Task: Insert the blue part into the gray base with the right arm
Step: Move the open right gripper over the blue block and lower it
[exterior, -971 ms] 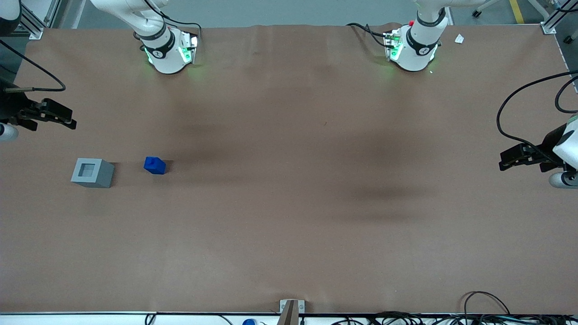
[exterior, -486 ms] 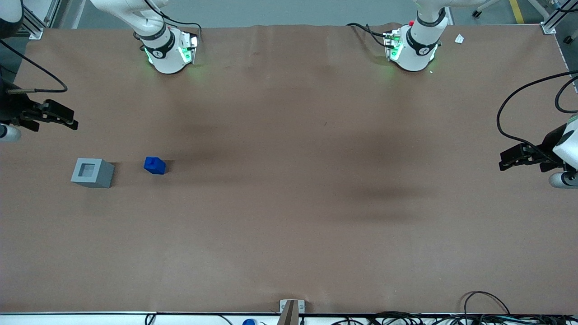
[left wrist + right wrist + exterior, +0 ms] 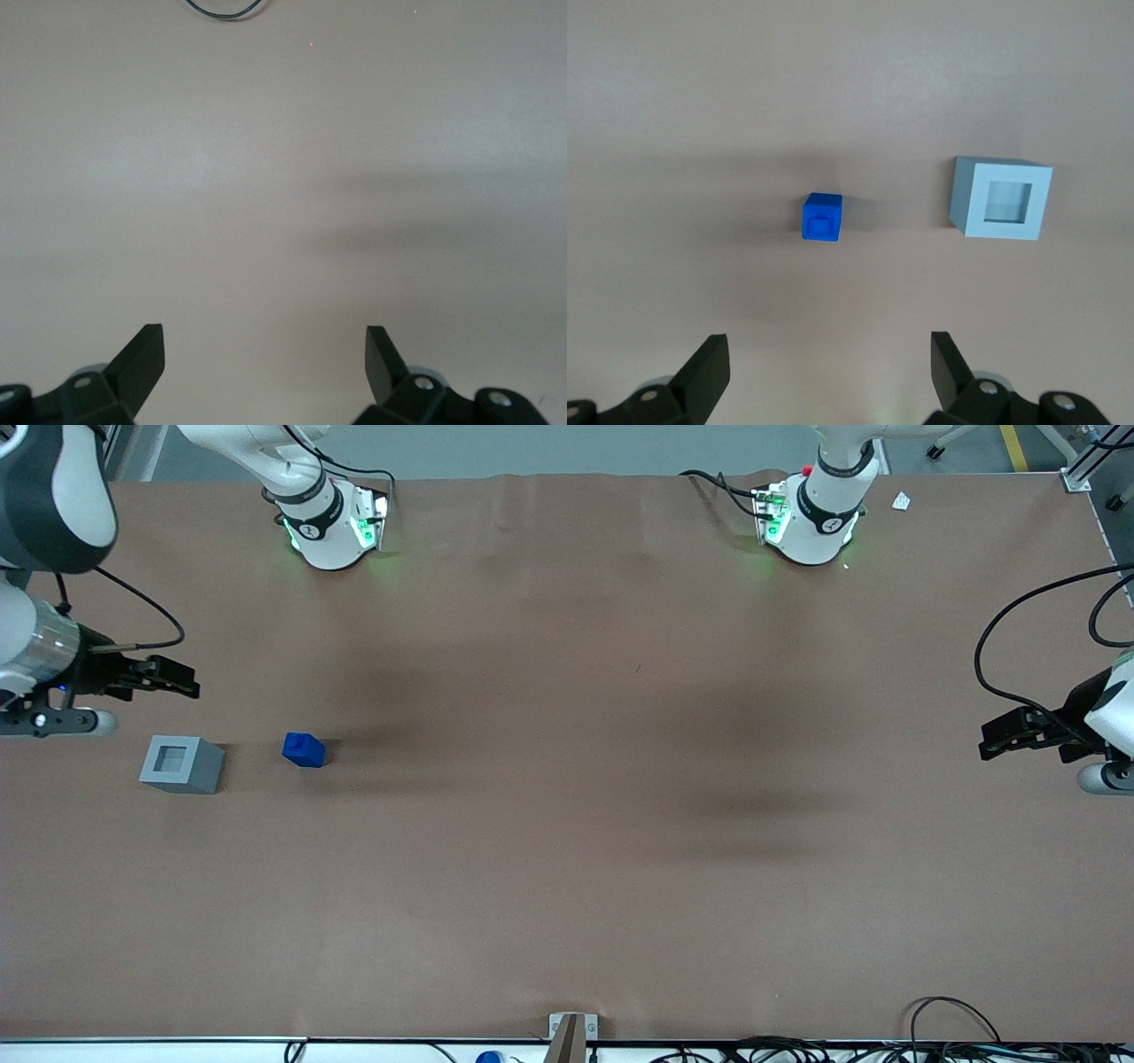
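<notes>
1. The brown paper-covered surface (image 3: 567, 824) carries both task pieces at the left of the front frame.
2. The white, black-banded right arm (image 3: 40, 505) enters at upper left; its black two-finger end effector (image 3: 182, 685) hovers released, holding nothing.
3. The light-gray plastic cube base (image 3: 182, 764), socket up, sits directly below the end effector in frame.
4. The small bright-blue plastic block (image 3: 304, 749) stands knob up, apart from the base toward frame centre, down-right of the fingertips.

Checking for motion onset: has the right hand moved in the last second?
Yes. The hand, open, has shifted toward the parked arm's end, now farther from the camera than the base.
</notes>
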Motion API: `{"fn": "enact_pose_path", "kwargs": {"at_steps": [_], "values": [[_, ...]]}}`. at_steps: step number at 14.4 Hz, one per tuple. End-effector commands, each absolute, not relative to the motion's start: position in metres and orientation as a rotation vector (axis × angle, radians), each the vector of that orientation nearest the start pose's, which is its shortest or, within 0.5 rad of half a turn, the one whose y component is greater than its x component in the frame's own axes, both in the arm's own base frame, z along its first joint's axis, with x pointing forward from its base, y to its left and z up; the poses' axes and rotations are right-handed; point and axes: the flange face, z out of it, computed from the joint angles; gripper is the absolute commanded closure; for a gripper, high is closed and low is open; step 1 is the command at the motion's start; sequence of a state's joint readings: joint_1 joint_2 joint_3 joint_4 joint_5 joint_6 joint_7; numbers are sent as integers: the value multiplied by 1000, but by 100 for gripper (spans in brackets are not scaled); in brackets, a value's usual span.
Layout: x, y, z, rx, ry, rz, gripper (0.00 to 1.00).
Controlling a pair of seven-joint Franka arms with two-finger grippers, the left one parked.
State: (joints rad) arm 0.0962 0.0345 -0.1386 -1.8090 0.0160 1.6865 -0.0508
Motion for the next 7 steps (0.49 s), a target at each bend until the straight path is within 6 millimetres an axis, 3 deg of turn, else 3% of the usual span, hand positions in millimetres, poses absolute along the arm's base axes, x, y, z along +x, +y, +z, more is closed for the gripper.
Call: {"fn": "enact_pose_path", "kwargs": {"at_steps": [1,5,7], "values": [[543,-18,474,-3091,72,260,0],[538,-10,438,-3064,172,263,1],[535,6,421,-3071,194,250,1]]}}
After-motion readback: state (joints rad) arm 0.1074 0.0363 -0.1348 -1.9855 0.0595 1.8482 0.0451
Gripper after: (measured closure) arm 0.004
